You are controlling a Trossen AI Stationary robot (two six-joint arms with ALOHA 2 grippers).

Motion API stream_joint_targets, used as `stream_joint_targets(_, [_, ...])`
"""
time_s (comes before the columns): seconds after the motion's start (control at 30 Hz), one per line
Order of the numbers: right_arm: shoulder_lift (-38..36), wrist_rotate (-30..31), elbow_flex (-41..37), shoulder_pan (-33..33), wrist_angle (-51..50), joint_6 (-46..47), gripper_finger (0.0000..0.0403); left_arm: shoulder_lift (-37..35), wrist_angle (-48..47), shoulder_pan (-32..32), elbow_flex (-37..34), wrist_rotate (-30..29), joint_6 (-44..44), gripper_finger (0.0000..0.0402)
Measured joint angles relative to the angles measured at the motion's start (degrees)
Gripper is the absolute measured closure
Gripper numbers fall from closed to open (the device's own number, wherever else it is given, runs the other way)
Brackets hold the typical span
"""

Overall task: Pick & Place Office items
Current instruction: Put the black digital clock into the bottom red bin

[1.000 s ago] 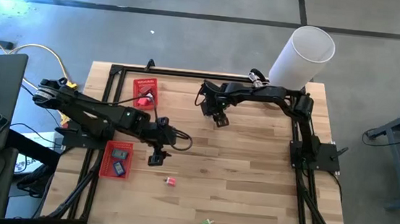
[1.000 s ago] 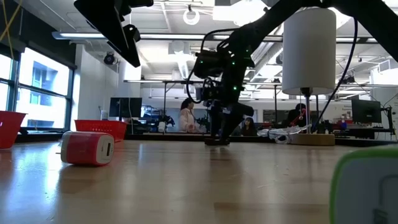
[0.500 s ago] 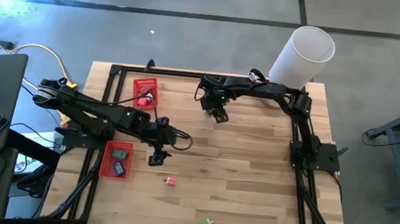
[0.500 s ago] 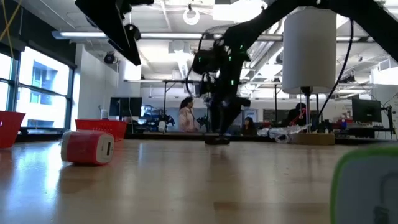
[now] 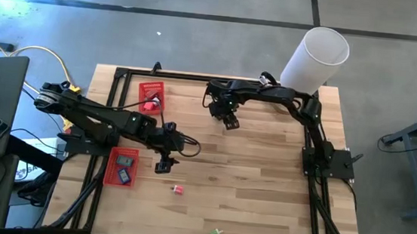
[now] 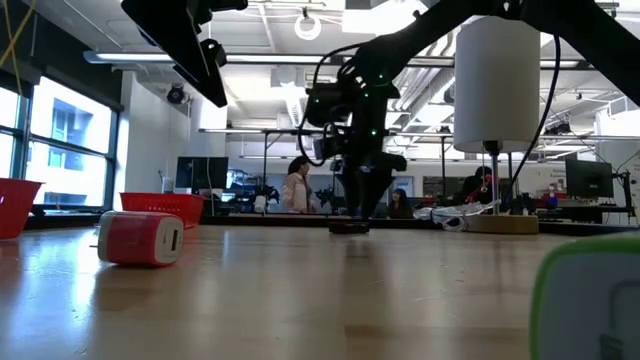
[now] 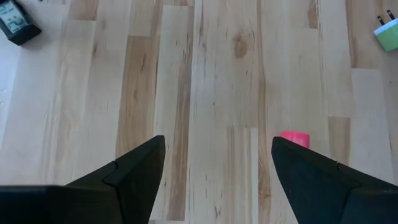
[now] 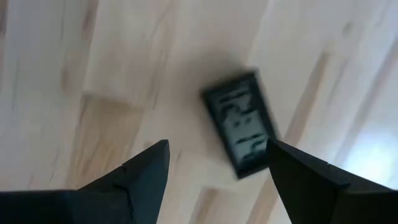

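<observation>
Right claw over the black piece, jaws spread, nothing gripped

I have the right gripper (image 5: 230, 122) hanging above the far half of the table (image 5: 263, 182), fingers apart and empty; its wrist view shows a small flat black rectangular item (image 8: 242, 122) lying on the wood just ahead of the fingertips, closer to one finger than the other, its long axis tilted across the planks, so I judge I need a small shift and a wrist turn before closing; the left gripper (image 5: 162, 165) hangs open and empty at mid-table, with the pink-red block (image 7: 295, 139) just beside one finger, and it is the nearer arm for that piece.
</observation>
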Motion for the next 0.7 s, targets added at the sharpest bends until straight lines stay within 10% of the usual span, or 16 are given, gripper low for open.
stream_joint_targets(0.7, [0.0, 8.5, 5.6, 8.1, -2.7, 7.6, 0.0147, -0.9, 3.3, -1.5, 2.9, 0.0, 2.9, 0.0114])
